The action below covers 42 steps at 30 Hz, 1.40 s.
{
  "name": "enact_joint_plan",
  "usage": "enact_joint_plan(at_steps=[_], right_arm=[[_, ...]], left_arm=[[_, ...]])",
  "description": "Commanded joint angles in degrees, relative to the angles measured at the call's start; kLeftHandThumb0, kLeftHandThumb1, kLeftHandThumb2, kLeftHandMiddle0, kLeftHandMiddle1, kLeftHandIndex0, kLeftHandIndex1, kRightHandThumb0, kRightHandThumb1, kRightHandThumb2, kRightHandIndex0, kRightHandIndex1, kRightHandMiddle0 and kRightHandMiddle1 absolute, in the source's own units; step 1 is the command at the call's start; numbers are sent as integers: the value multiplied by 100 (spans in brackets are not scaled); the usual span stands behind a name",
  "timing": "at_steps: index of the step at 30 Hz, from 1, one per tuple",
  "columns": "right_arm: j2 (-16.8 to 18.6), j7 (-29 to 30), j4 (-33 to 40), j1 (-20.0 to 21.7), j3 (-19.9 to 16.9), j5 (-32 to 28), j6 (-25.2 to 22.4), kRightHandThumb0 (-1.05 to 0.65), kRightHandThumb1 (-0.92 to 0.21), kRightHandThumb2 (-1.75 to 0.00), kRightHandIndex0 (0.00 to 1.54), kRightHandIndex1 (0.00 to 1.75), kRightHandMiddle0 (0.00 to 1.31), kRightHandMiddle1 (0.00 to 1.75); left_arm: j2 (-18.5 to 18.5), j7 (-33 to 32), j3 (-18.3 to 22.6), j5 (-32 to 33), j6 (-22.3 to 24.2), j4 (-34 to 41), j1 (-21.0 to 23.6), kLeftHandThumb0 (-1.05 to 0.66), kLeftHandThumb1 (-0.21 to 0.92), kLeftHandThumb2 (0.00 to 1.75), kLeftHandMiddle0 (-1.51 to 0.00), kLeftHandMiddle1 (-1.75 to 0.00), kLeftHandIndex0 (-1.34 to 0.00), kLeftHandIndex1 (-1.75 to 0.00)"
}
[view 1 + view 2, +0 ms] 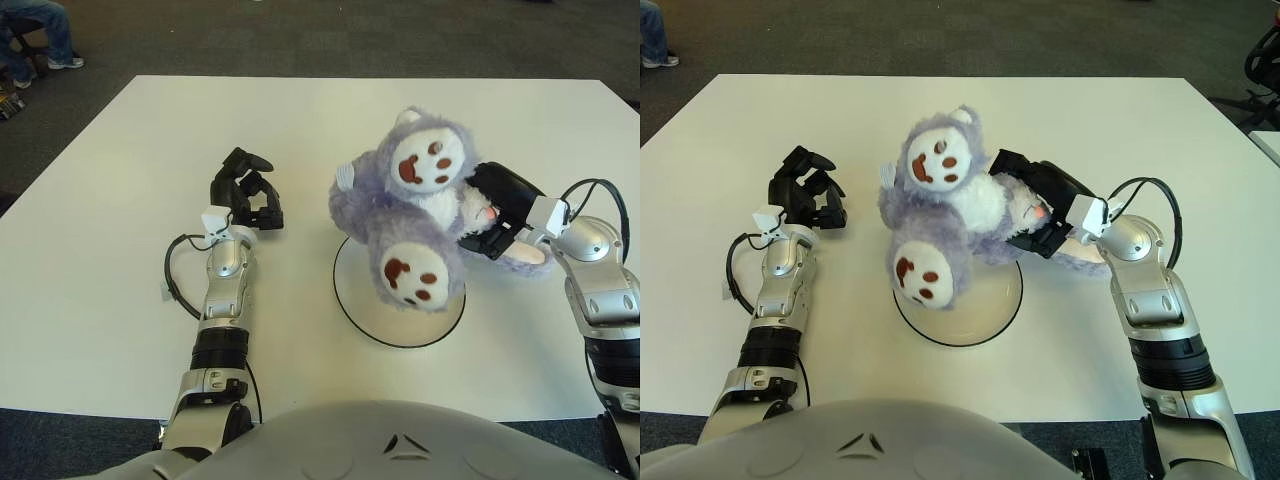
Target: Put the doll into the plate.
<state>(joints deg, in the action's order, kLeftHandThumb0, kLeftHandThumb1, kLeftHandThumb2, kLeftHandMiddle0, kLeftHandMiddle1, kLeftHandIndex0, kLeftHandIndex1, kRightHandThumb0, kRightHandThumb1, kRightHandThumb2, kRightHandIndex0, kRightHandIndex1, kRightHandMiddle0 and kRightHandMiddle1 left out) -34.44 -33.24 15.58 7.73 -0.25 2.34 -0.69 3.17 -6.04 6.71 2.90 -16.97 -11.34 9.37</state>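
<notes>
The right hand (495, 215) grips a fluffy purple doll (405, 215) from its right side, holding it tipped over the round white plate (350, 290), one white-soled foot with brown paw prints hanging above the dish. The black-rimmed plate sits on a smooth white table (100, 250). The left hand (247, 195) shows left of the plate, fingers curled, holding nothing.
</notes>
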Motion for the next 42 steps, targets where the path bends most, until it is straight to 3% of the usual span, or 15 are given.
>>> enact_joint_plan(at_steps=[1,11,16,18,22,29,42], right_arm=[[-79,-39,-88,-20,5,43,206,0,2,-160,90,148,70,175],[-116,28,-143,-127,-29,220,566,0,-4,-155,85,149,67,175],[-111,-11,126,-287,-85,128,327,0,-11,-152,75,163,60,175],[-135,-90,249,-297,-92,46,111,0,-14,-145,74,169,66,155],[-161,-227,347,-279,-91,-88,-151,0,-35,-127,50,173,47,170],[-232,-333,455,-296,-78,-14,-231,0,-52,-109,36,175,35,174],[-299,-276,549,-384,-78,191,-106,-1,-55,-104,34,175,32,173]], left_arm=[[19,4,-2,-2,32,-172,-194,-1,-11,174,-94,-175,-78,-157],[9,-32,-10,-44,99,-146,-195,-1,-11,175,-94,-175,-77,-159],[5,-44,-13,-67,132,-135,-193,-1,-11,175,-94,-175,-77,-158],[6,-38,-14,-63,141,-130,-192,-1,-11,175,-94,-175,-77,-159],[9,-15,-13,-39,146,-120,-192,-1,-10,175,-94,-175,-76,-160],[23,-53,-15,-65,141,-128,-191,-1,-10,175,-93,-175,-75,-162],[52,-59,-26,-120,169,-120,-188,-1,-10,175,-93,-175,-74,-163]])
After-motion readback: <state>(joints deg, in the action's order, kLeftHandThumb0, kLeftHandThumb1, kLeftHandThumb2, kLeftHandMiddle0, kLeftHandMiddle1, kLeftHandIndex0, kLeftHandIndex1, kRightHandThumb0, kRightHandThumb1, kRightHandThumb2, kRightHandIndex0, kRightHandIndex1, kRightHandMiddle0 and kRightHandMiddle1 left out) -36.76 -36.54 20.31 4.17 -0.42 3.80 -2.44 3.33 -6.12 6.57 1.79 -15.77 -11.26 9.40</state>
